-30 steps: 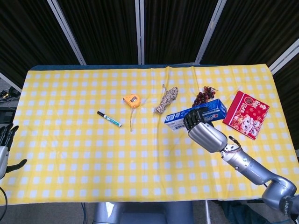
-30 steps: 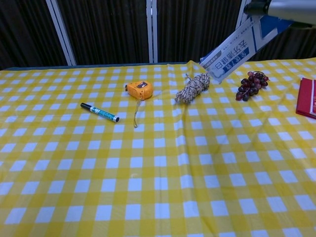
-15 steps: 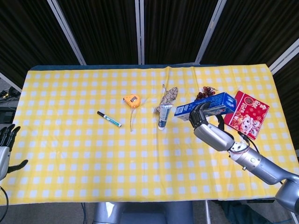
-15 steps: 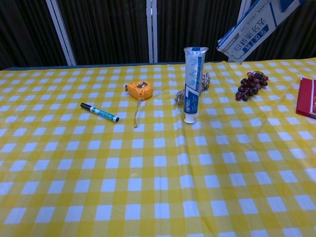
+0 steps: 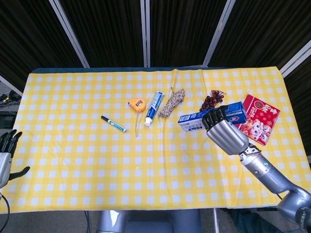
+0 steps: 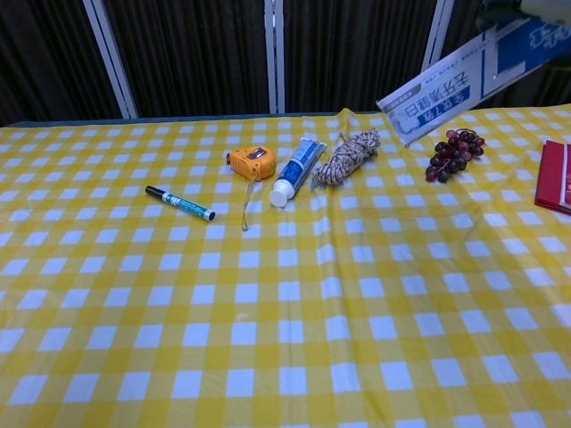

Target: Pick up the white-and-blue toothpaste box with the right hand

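The white-and-blue toothpaste box (image 5: 197,120) (image 6: 459,86) hangs tilted in the air above the table's right side, open end lowest. My right hand (image 5: 224,135) grips its far half; in the chest view only a sliver of the hand (image 6: 526,7) shows at the top right corner. A blue-and-white toothpaste tube (image 5: 152,108) (image 6: 295,170) lies flat on the yellow checked cloth between the tape measure and the rope. My left hand (image 5: 6,156) stays at the table's left edge, fingers apart, holding nothing.
On the cloth lie a marker pen (image 5: 113,124), an orange tape measure (image 5: 137,104), a rope bundle (image 5: 173,103), dark grapes (image 5: 212,99) and a red packet (image 5: 257,118). The near half of the table (image 6: 268,357) is bare cloth.
The tube that stood upright on the cloth half a second ago has fallen flat, leftward beside the tape measure. My right hand has shifted the box a little, tilt kept.
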